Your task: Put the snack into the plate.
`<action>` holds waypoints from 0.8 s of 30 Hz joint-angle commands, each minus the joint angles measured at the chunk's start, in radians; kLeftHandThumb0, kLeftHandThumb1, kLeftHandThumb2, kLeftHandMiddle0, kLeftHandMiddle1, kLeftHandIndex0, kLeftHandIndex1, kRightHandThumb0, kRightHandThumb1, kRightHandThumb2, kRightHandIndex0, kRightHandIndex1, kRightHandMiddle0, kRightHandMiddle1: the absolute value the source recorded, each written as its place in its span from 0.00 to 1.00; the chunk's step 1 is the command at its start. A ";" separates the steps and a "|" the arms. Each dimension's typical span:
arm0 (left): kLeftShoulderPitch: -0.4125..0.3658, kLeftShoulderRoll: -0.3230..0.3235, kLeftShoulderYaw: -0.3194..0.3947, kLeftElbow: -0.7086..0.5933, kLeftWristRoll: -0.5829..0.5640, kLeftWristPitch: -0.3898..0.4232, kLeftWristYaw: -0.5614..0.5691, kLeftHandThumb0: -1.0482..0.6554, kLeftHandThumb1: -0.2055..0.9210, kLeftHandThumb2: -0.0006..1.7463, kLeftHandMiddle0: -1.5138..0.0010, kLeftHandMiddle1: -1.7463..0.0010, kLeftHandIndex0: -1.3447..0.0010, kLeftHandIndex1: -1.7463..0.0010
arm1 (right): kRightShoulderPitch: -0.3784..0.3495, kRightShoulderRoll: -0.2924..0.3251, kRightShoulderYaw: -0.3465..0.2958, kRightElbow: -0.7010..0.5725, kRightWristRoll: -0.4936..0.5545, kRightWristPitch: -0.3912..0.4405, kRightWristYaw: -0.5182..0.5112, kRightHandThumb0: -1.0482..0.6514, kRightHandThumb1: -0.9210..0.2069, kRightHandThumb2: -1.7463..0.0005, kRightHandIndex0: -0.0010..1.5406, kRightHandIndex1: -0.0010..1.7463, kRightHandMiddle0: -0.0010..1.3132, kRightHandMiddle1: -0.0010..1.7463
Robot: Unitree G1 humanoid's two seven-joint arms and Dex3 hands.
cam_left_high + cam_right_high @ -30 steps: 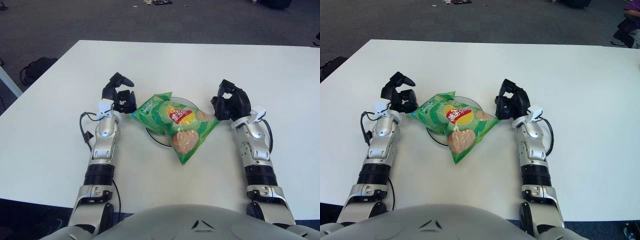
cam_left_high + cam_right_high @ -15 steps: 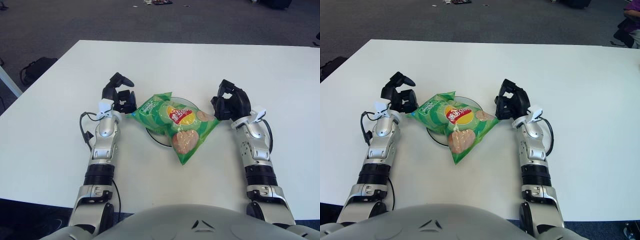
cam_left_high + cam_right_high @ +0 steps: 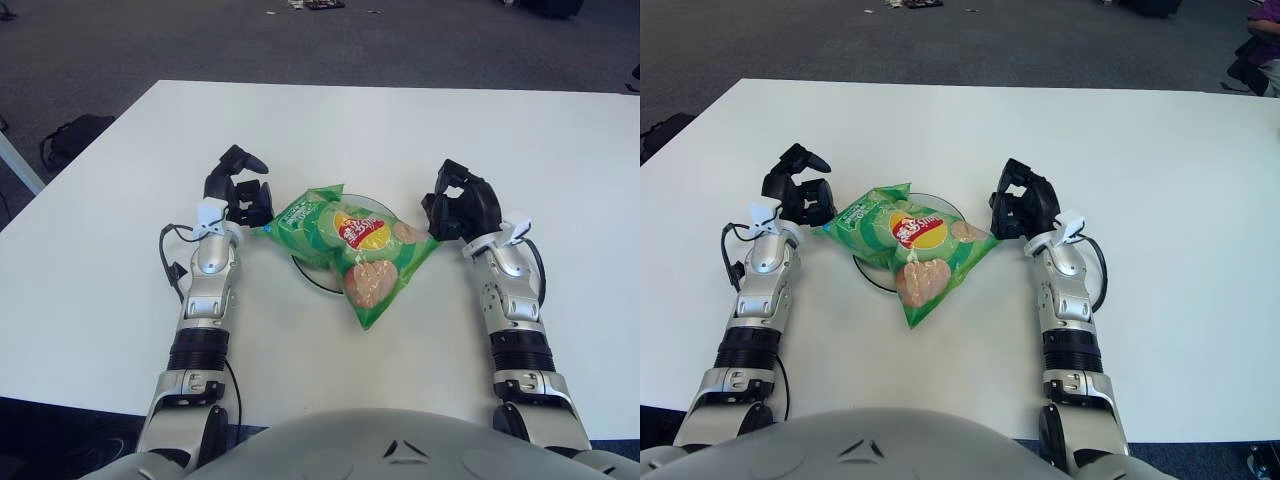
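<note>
A green snack bag (image 3: 350, 245) with a red and yellow logo lies across a small round plate (image 3: 304, 274) in the middle of the white table; only parts of the plate's rim show from under it. The bag's lower corner hangs over the rim toward me. My left hand (image 3: 243, 190) shows just left of the bag's left corner, fingers relaxed and holding nothing. On the other side, my right hand (image 3: 455, 205) sits close to the bag's right corner, fingers loosely bent, with nothing in them.
The white table (image 3: 400, 130) stretches far behind and to both sides of the plate. Dark carpet lies beyond its far edge. A black bag (image 3: 75, 135) sits on the floor off the table's left edge.
</note>
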State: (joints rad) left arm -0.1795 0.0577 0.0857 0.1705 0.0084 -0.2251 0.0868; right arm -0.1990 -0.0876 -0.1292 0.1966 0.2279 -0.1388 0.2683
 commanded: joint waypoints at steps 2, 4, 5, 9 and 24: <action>0.171 -0.043 -0.015 0.074 0.006 0.020 0.010 0.31 0.38 0.82 0.06 0.00 0.48 0.00 | 0.108 0.037 0.007 0.051 0.002 0.011 -0.012 0.28 0.71 0.11 0.90 1.00 0.60 1.00; 0.172 -0.043 -0.015 0.071 0.003 0.024 0.008 0.31 0.38 0.82 0.06 0.00 0.49 0.00 | 0.108 0.037 0.007 0.051 0.001 0.010 -0.013 0.28 0.71 0.11 0.90 1.00 0.59 1.00; 0.172 -0.044 -0.014 0.069 0.000 0.027 0.006 0.31 0.39 0.82 0.06 0.00 0.49 0.00 | 0.108 0.037 0.008 0.051 0.001 0.010 -0.013 0.28 0.71 0.11 0.90 1.00 0.59 1.00; 0.173 -0.048 -0.011 0.064 -0.011 0.039 0.002 0.31 0.39 0.81 0.07 0.00 0.49 0.00 | 0.108 0.036 0.008 0.051 0.001 0.009 -0.012 0.28 0.71 0.11 0.90 1.00 0.59 1.00; 0.171 -0.044 -0.012 0.063 -0.007 0.052 0.007 0.32 0.40 0.81 0.07 0.00 0.50 0.00 | 0.105 0.040 0.005 0.057 0.003 0.011 -0.017 0.29 0.70 0.12 0.89 1.00 0.59 1.00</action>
State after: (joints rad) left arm -0.1768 0.0576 0.0847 0.1629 0.0038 -0.1951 0.0868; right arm -0.1990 -0.0878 -0.1275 0.1939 0.2234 -0.1387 0.2617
